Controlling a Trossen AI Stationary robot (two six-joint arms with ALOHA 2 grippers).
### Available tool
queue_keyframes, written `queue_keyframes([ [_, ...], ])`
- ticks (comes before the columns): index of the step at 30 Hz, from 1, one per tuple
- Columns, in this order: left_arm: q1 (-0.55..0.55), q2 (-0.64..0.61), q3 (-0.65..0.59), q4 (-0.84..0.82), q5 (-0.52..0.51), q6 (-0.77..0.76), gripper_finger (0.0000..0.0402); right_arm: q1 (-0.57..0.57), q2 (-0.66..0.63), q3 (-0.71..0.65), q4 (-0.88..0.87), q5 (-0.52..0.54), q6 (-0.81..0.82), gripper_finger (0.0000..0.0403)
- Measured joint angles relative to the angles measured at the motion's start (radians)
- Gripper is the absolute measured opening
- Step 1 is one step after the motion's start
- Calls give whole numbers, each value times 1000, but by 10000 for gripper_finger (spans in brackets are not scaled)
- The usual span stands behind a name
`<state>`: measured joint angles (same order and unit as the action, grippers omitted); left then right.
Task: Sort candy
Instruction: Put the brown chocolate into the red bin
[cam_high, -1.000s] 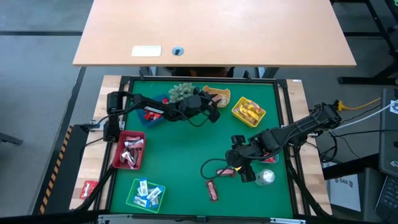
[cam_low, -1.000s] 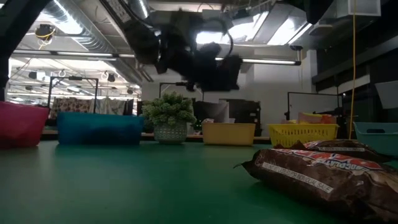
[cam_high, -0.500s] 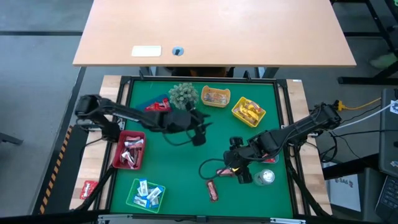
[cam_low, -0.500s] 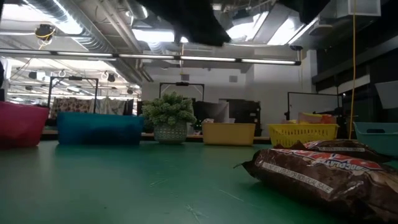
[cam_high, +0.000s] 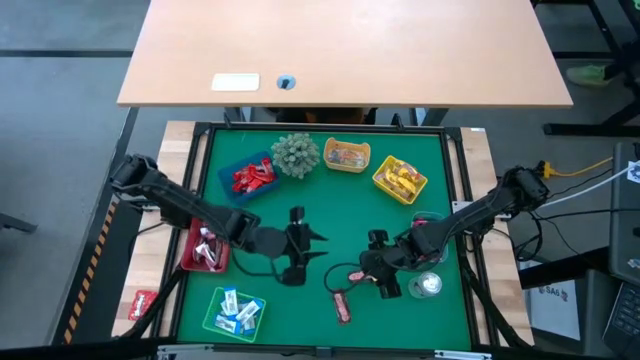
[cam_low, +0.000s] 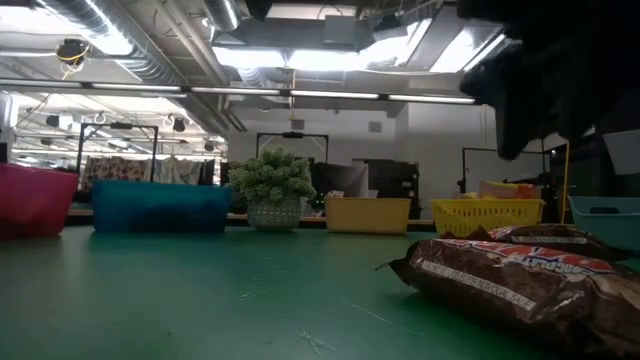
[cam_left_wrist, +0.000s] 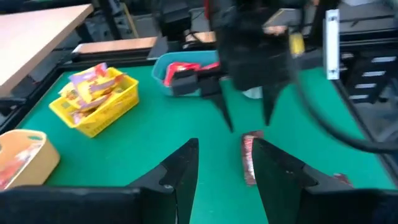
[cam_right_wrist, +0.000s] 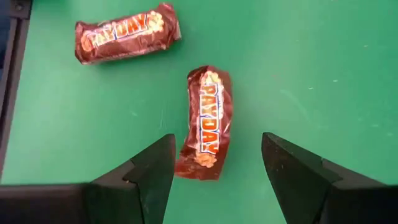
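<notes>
Two brown-red candy bars lie flat on the green mat: one (cam_right_wrist: 205, 121) straight ahead of my right gripper's open fingers, one (cam_right_wrist: 127, 40) beyond it. In the high view they show near the front edge (cam_high: 342, 305) and by my right gripper (cam_high: 338, 281). My right gripper (cam_high: 378, 278) hovers above them, open and empty. My left gripper (cam_high: 315, 243) is open and empty over the mat's middle, facing the right gripper (cam_left_wrist: 249, 62). One bar (cam_low: 510, 275) fills the low view's foreground.
Along the far edge stand a blue tray with red candy (cam_high: 250, 175), the spiky plant ball (cam_high: 295, 152), a tan bowl (cam_high: 347, 155) and a yellow basket (cam_high: 400, 178). A red tray (cam_high: 207, 245) and a green tray (cam_high: 235, 310) stand at the left. A clear round container stands right.
My left gripper has swung from the far edge by the plant ball and tan bowl toward the near edge, to the mat's middle. My right gripper has crept a little toward the near left, closer to the candy bars.
</notes>
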<state>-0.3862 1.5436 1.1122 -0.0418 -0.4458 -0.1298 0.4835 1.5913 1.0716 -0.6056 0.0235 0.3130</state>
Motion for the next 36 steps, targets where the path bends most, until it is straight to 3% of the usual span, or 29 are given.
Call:
queue_keyframes([
  [12,-94,0,0,5,-8,-2,136,1,0,-184,267,-2,0,238],
  [30,-105,0,0,-9,-10,-29,136,2,110,-247,381,24,-2,237],
  [36,-105,0,0,-15,-9,-28,136,1,120,-247,383,24,-3,198],
])
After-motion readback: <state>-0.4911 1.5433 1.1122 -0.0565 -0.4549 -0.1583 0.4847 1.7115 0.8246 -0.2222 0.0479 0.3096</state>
